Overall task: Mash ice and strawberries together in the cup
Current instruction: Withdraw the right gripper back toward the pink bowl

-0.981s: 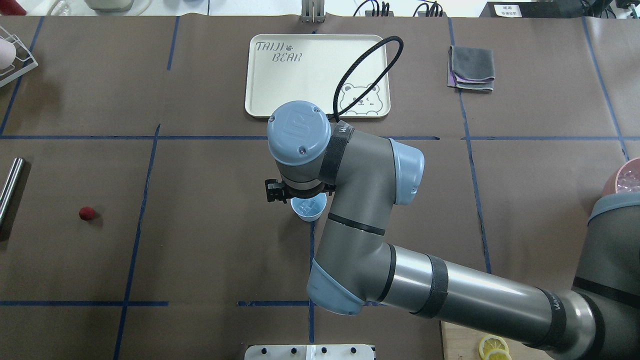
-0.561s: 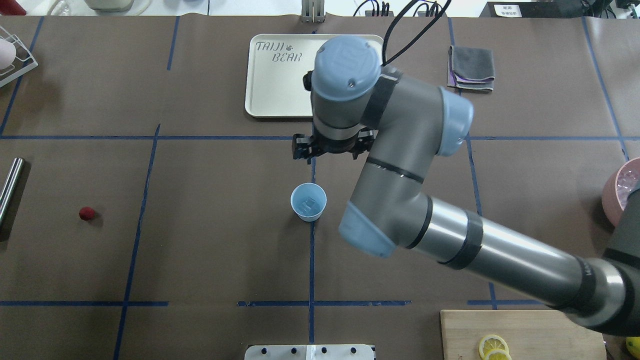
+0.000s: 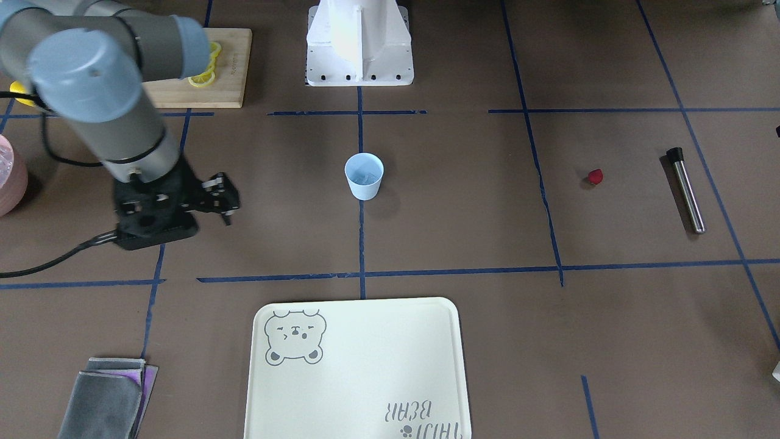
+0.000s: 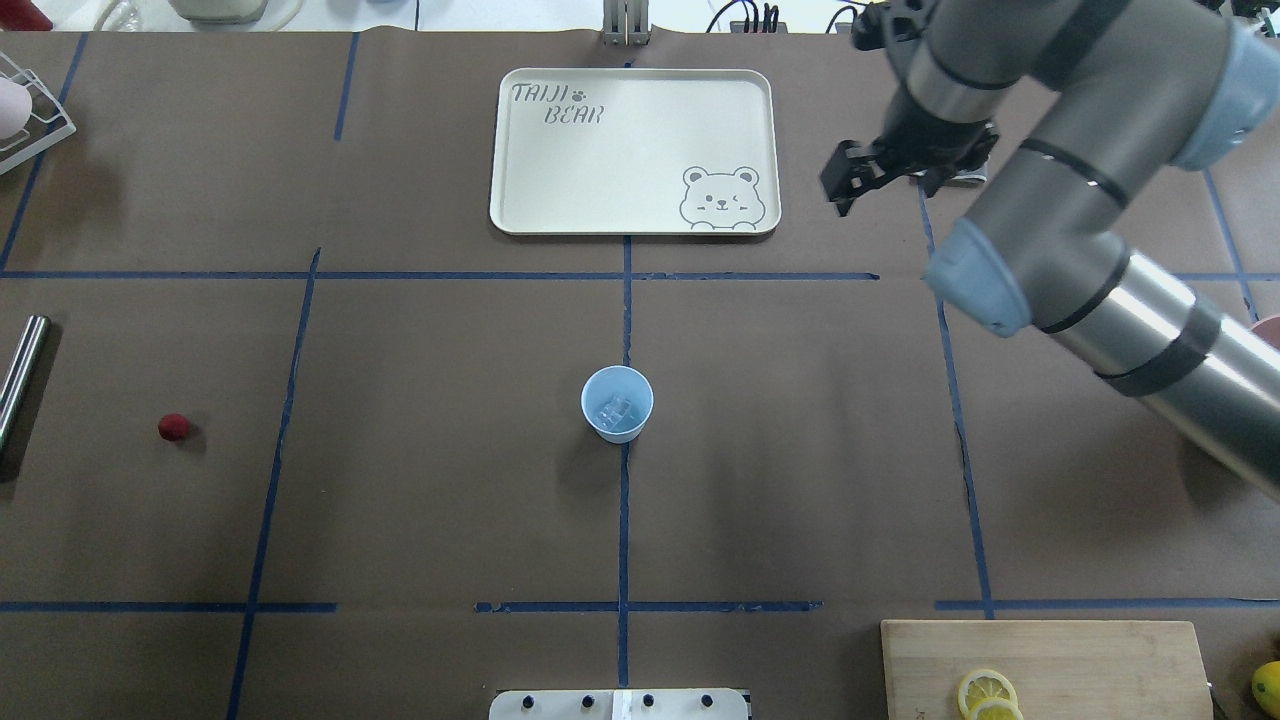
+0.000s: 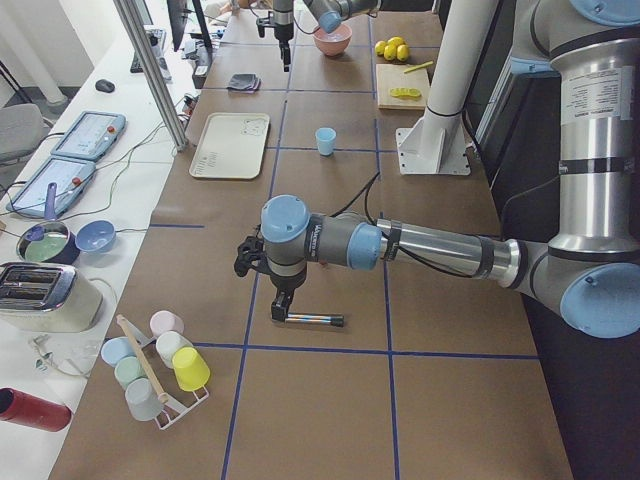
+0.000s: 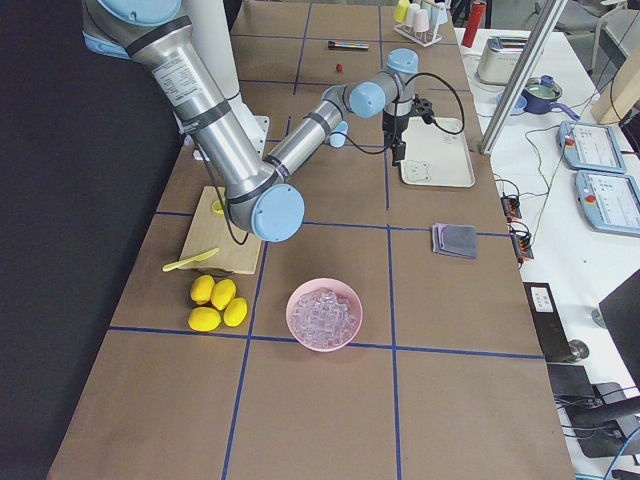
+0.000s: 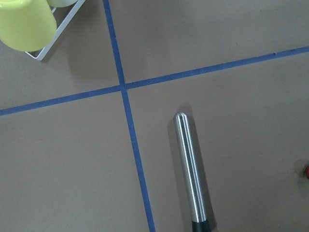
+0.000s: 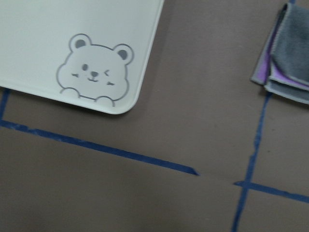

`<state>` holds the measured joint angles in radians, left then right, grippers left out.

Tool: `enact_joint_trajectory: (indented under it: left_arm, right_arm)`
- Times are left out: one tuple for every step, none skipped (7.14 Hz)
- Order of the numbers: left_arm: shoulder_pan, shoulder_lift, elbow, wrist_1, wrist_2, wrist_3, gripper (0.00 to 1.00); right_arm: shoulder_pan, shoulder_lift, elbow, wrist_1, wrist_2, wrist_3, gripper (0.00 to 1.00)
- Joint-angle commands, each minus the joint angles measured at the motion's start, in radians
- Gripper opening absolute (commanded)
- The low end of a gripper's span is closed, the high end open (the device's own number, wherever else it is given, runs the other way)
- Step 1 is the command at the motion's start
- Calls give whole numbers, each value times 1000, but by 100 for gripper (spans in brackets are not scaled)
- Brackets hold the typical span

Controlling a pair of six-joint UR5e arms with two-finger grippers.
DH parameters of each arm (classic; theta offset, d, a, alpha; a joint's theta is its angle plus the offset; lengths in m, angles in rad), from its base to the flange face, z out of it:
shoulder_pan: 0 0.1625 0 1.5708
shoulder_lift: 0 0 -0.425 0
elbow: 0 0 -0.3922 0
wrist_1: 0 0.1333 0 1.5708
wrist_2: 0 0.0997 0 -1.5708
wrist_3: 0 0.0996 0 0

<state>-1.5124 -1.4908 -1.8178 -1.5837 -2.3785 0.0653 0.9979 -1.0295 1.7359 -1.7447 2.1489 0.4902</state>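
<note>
The light blue cup (image 4: 617, 403) stands upright at the table's middle, also in the front view (image 3: 364, 175). Faint clear ice (image 4: 615, 409) lies in its bottom. The dark-red strawberry (image 4: 174, 427) lies alone on the paper far to the left. My right gripper (image 4: 848, 180) hangs open and empty beyond the tray's bear corner, well away from the cup; it also shows in the front view (image 3: 219, 195). My left gripper (image 5: 282, 303) hangs just over one end of a steel rod (image 5: 312, 320); I cannot tell whether it is open or shut.
A cream tray (image 4: 560, 180) lies behind the cup. A folded grey cloth (image 3: 109, 396) lies past my right gripper. A cutting board (image 4: 1060, 660) with lemon slices and a pink bowl of ice (image 6: 324, 315) are at the right. A cup rack (image 5: 150, 360) stands far left.
My right arm has swung from directly over the cup to the back right, past the tray's corner. The cup now stands uncovered with ice in it.
</note>
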Motion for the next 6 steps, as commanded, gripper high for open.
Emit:
enact_joint_trajectory:
  left_arm:
    - [1,-36,17,-7,-8,10,100]
    - [1,-39,18,-16,-8,8,100]
    - [1,-39,18,-31,-7,7,100]
    - [5,-37,6,-68,-7,2,100]
    - [18,-37,0,-78,-10,-4,100]
    - [90,-37,-3,-79,-33,-56,100]
  right_arm:
    - [257,-226,8,4,148,-431,99]
    - [365,-322,4,2,167,-572,99]
    - [436,-410,2,4,167,-664,99]
    - [515,-500,-4,4,160,-714,99]
    - [568,-585,-3,17,157,-728,99]
    - [579,-660,-4,83,152,-726,99]
